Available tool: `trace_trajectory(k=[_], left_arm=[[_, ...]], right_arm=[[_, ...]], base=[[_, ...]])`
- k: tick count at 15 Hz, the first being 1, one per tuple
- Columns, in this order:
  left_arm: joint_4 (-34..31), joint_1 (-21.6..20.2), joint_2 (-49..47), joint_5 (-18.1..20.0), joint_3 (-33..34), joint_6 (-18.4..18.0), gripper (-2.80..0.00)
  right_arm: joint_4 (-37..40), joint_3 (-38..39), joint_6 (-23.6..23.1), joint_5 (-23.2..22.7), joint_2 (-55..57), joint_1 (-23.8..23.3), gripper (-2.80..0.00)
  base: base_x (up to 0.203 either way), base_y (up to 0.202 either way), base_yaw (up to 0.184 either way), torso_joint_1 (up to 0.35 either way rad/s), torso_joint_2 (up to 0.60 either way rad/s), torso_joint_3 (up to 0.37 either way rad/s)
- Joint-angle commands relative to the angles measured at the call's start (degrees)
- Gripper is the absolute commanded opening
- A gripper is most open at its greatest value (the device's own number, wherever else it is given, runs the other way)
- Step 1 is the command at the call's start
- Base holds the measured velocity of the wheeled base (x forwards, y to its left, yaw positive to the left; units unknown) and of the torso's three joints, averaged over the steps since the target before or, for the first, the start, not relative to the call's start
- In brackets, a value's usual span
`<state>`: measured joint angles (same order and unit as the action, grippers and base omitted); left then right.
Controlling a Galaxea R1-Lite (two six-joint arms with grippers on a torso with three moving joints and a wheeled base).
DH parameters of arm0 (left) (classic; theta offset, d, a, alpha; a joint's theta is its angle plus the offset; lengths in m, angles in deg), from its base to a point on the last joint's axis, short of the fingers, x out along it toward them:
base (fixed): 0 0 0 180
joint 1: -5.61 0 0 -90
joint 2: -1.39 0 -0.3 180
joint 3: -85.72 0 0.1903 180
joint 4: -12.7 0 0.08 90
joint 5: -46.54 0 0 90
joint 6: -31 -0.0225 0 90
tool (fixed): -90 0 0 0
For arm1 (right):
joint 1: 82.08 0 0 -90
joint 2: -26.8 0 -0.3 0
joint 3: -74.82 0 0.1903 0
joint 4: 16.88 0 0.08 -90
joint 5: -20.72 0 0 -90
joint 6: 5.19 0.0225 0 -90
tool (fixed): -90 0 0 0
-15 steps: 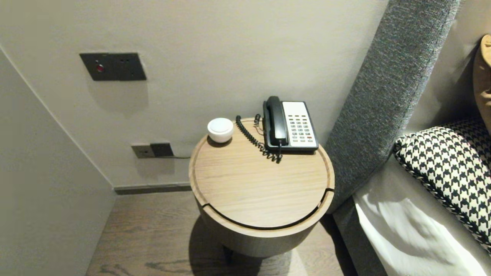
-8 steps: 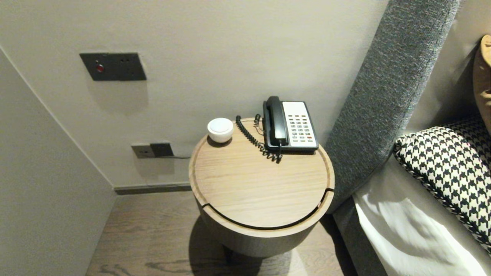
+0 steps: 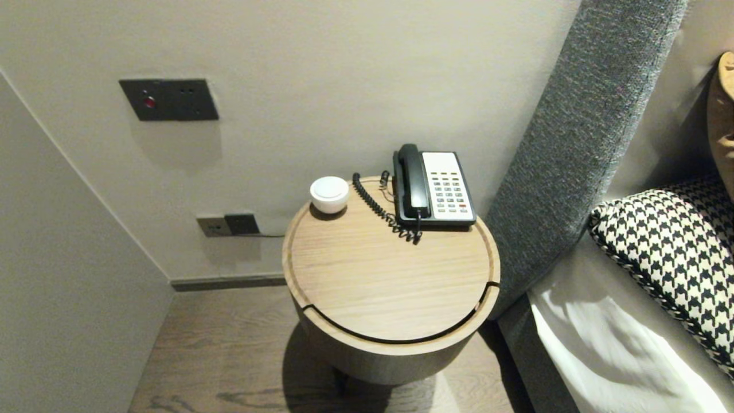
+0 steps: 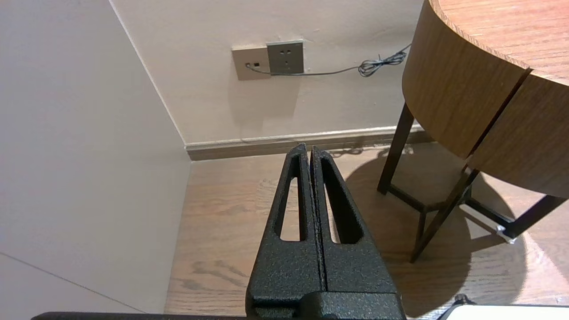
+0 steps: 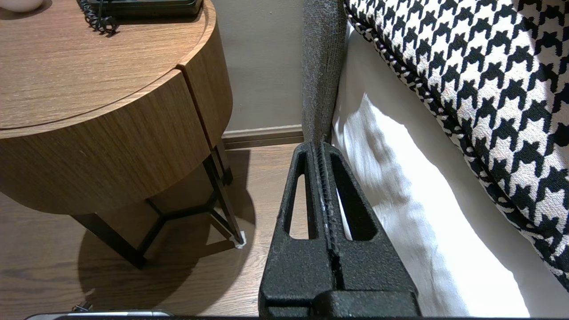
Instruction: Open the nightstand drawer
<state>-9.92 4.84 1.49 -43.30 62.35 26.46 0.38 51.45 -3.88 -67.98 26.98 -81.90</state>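
A round wooden side table [image 3: 390, 298] stands against the wall. At its back sit a black-and-white desk telephone [image 3: 434, 186] with a coiled cord [image 3: 381, 211] and a small white lidded pot [image 3: 329, 194]. Neither arm shows in the head view. My left gripper [image 4: 308, 148] hangs low over the wooden floor to the left of the table [image 4: 462, 102], shut with nothing in it. My right gripper [image 5: 321, 146] hangs low between the table [image 5: 106, 129] and the bed, shut and empty.
A grey upholstered headboard [image 3: 573, 149] and a bed with white sheet [image 3: 608, 350] and houndstooth pillow [image 3: 671, 252] fill the right. Wall sockets [image 3: 226, 225], a dark switch panel [image 3: 169, 99] and a side wall [image 3: 63, 287] close in the left. The table's dark legs [image 4: 426, 209] stand on the floor.
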Motion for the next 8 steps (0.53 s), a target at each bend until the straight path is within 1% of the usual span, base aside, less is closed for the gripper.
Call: trace_trajectory(k=[1, 8], left_arm=[[0.0, 0.0, 0.0, -0.1, 0.0, 0.0, -2.8], [0.0, 0.0, 0.0, 0.0, 0.0, 0.0, -2.8]], right_arm=[[0.0, 2.3, 0.0, -0.1, 0.2, 0.0, -2.8], [-0.6, 2.2, -0.4, -0.3, 0.7, 0.0, -2.8]], base=[[0.0, 0.0, 0.0, 0.0, 0.0, 0.0], [0.0, 0.0, 0.0, 0.0, 0.0, 0.0]])
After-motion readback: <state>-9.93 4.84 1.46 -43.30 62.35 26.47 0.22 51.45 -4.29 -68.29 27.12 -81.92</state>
